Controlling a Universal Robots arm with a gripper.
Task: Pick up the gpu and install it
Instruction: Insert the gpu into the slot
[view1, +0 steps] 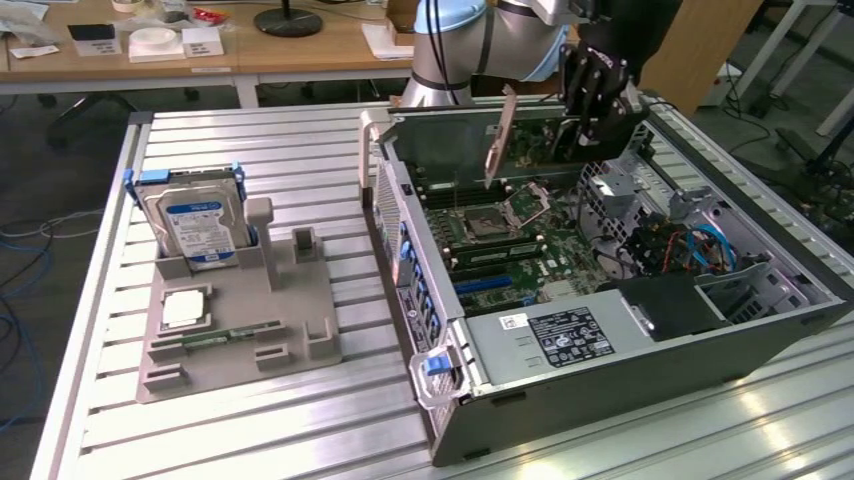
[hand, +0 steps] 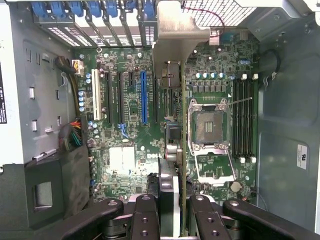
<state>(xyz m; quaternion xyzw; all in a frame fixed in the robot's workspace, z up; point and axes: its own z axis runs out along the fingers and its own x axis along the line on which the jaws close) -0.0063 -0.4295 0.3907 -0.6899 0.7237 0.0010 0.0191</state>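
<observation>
The gpu (view1: 534, 140), a thin card with a dark face and a reddish-brown edge, hangs upright over the far end of the open computer case (view1: 747, 345). My gripper (view1: 594, 95) is shut on its upper edge. In the wrist view the gpu (hand: 175, 165) runs edge-on between my two black fingers (hand: 145, 217), and its metal bracket (hand: 175, 35) reaches toward the case's rear slots. The gripper (hand: 174, 217) sits above the motherboard (hand: 125, 160). The card is beside the long blue slot (hand: 143, 97) and clear of the board.
An open CPU socket (hand: 210, 125) and memory slots (hand: 245, 117) lie beside the card. A power supply (view1: 561, 335) fills the case's near end. On the exterior view's left, a grey fixture (view1: 300, 330) holds a blue-labelled hard drive (view1: 194, 225) and a memory stick (view1: 214, 340).
</observation>
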